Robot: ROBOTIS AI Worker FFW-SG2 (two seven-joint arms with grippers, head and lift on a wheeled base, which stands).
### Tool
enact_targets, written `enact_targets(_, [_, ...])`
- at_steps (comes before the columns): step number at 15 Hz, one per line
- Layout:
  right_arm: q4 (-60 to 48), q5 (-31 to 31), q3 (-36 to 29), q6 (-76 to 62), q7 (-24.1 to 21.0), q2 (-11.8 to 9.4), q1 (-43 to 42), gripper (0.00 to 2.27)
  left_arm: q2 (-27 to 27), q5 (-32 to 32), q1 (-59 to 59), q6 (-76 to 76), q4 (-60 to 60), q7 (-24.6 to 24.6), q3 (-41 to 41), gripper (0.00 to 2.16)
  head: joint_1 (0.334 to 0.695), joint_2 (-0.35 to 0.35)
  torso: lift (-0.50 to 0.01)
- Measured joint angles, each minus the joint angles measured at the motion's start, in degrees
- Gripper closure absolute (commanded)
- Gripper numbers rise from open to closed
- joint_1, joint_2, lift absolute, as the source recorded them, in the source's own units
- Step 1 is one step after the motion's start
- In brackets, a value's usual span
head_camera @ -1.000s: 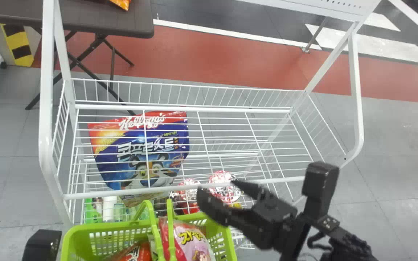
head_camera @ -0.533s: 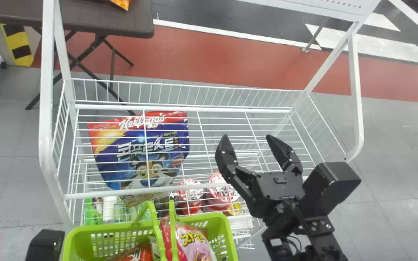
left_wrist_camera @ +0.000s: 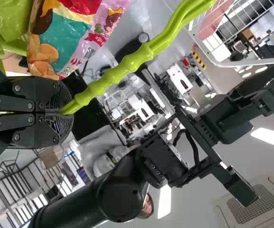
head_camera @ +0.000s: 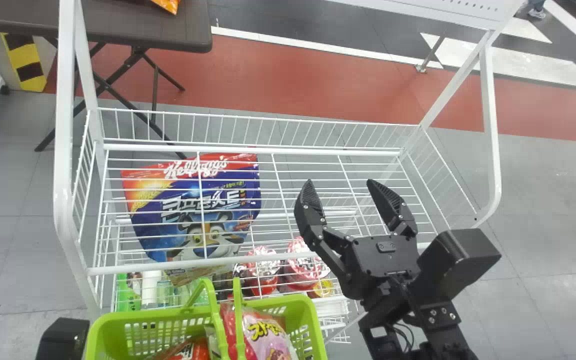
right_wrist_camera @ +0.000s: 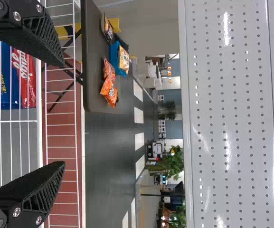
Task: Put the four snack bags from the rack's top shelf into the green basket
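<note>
My right gripper stands open above the wire top shelf, nothing between its fingers. The right gripper also shows open in its wrist view. At the lower left is a black part of my left gripper. In the left wrist view the left gripper is shut on the green handle. The green basket stands at the rack's front, holding a pink snack bag and a red-orange bag, partly hidden by its handles.
A blue cereal bag shows through the wires, below the top shelf. Red-and-white lidded cups sit lower down. White rack posts rise at both sides. Behind the rack is a dark table with orange bags.
The right gripper has swung from beside the basket, where it pointed leftward, to farther right and forward above the shelf. In the last half second it moved only slightly. The basket has barely shifted.
</note>
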Motion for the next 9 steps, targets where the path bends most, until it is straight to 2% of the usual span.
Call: enact_targets(9, [0.1, -0.2, -0.1, -0.3, 0.0, -0.1, 0.0, 0.08, 0.0, 0.0, 0.0, 0.0, 0.0, 0.1, -0.2, 1.53, 0.695, -0.350, 0.000])
